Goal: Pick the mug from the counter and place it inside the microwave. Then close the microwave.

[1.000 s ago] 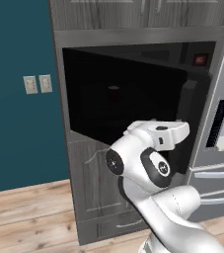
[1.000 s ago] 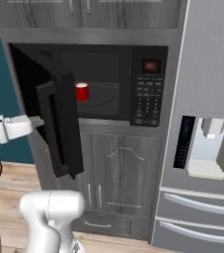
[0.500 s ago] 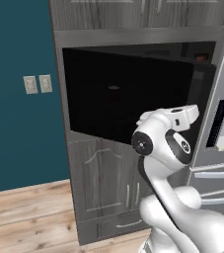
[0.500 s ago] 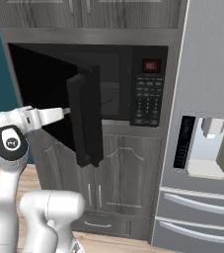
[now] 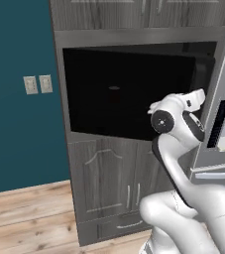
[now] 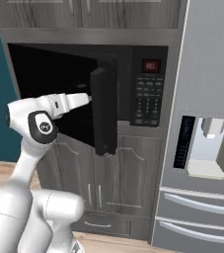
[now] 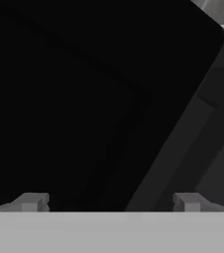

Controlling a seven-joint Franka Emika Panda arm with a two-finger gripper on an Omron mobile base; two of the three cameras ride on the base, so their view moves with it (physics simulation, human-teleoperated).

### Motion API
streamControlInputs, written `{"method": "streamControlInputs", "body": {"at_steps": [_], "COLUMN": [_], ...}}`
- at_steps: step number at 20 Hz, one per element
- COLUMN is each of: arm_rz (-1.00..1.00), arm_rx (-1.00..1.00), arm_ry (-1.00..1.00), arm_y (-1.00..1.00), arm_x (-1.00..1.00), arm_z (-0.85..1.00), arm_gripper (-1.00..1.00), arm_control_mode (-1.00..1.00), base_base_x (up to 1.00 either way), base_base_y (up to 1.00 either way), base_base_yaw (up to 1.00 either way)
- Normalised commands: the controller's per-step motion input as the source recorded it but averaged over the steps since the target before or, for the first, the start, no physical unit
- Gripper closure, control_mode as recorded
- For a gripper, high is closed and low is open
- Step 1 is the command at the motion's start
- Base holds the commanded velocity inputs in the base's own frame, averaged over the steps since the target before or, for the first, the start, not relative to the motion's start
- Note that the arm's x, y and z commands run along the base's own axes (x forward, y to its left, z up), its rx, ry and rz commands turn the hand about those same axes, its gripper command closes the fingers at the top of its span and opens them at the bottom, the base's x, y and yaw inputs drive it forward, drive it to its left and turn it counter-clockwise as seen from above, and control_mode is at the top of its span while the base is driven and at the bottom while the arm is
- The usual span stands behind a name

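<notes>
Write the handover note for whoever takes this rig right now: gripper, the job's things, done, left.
Gripper: open, holding nothing, right up against the outer face of the microwave door.
Microwave: door partway closed, standing out at an angle from the opening; keypad and red display to its right.
Mug: hidden behind the door from these cameras; the dark cavity cannot be checked.
Done: door swing is under way.
Left: push the door fully shut, then pull the arm clear.
</notes>
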Motion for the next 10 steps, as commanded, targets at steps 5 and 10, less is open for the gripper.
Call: {"method": "streamControlInputs", "body": {"at_steps": [5, 10], "arm_rz": [0.06, 0.10], "arm_rx": [0.00, 0.00], "arm_ry": [0.05, 0.00], "arm_y": [-0.17, -0.08], "arm_x": [0.53, 0.42], "arm_z": [0.03, 0.00], "arm_gripper": [-1.00, -1.00], "arm_control_mode": [-1.00, -1.00], "base_base_x": [0.00, 0.00], "base_base_y": [0.00, 0.00], "base_base_yaw": [0.00, 0.00]}}
